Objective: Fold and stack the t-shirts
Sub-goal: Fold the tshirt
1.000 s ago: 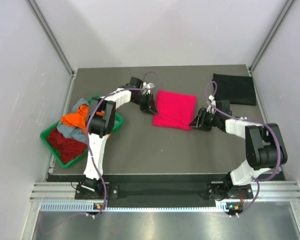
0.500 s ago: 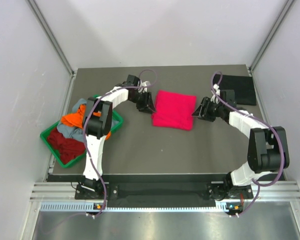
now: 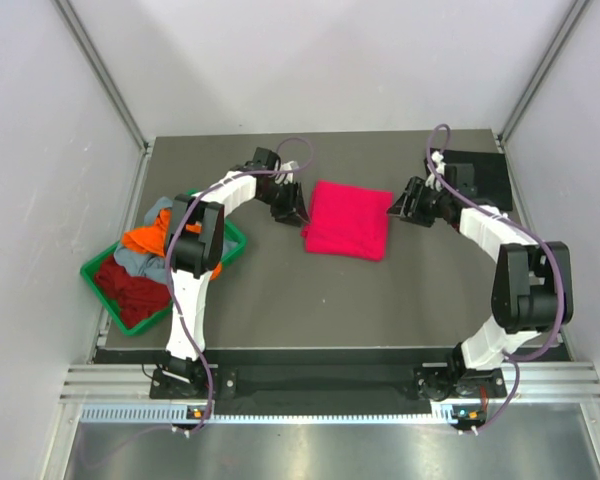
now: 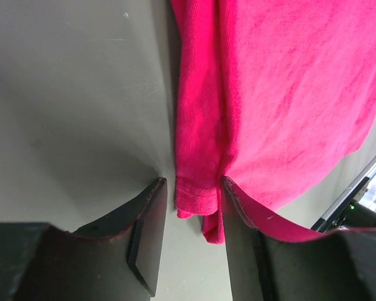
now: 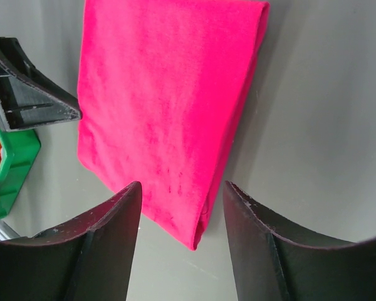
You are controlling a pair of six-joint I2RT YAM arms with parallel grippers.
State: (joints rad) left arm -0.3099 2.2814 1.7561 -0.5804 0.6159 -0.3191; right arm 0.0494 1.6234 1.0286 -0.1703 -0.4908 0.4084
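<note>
A bright pink-red t-shirt (image 3: 348, 220) lies folded in a rectangle at mid-table. My left gripper (image 3: 290, 210) is at its left edge, open, with the tee's hemmed corner (image 4: 196, 199) loose between the fingers and brushing one finger (image 4: 238, 207). My right gripper (image 3: 404, 204) is open just off the tee's right edge, and the folded corner (image 5: 197, 235) lies on the table beyond its fingers. A black t-shirt (image 3: 485, 178) lies flat at the far right, partly behind the right arm. Orange (image 3: 148, 238), grey-blue (image 3: 148, 264) and dark red (image 3: 130, 288) t-shirts are heaped in the green tray (image 3: 93, 271).
The green tray hangs over the table's left edge, beside the left arm's base link. White walls and metal posts close in both sides and the back. The tray's corner (image 5: 12, 164) and the left gripper's body (image 5: 25, 94) show in the right wrist view.
My left gripper has opened and let go of the pink-red tee's left edge. My right gripper has drawn back towards the far right and opened wider. The tee lies flatter.
</note>
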